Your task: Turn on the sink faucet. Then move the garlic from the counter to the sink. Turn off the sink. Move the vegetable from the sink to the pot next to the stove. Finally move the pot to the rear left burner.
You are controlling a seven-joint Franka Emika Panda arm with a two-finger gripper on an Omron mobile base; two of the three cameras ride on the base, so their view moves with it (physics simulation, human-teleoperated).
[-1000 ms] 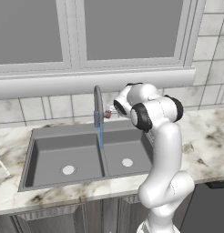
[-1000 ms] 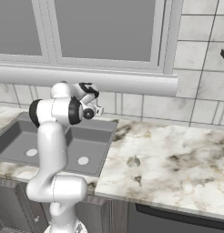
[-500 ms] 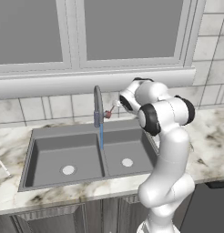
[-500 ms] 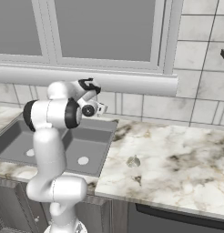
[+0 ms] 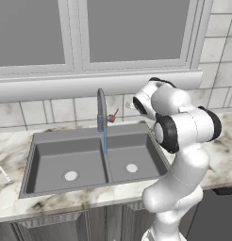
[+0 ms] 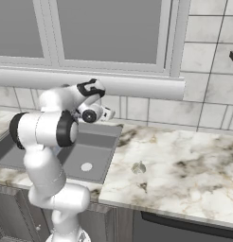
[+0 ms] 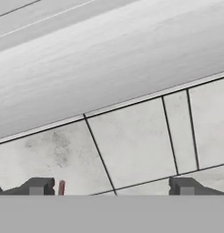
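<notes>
The faucet stands behind the double sink, and a blue stream of water runs from it into the basin. Its small red handle sticks out to the right; its tip shows beside my left fingertip in the hand view. My gripper is open and holds nothing, just right of the faucet, facing the tiled wall under the window sill. The garlic lies on the marble counter to the right of the sink. The pot is out of view.
The window sill juts out above the gripper. Marble counter stretches right of the sink. A thin white object lies at the counter's far left. A dark appliance front sits below the counter at right.
The hand has drawn back from the red faucet handle toward the right and turned to the wall, its jaws ending wide open. Water keeps running.
</notes>
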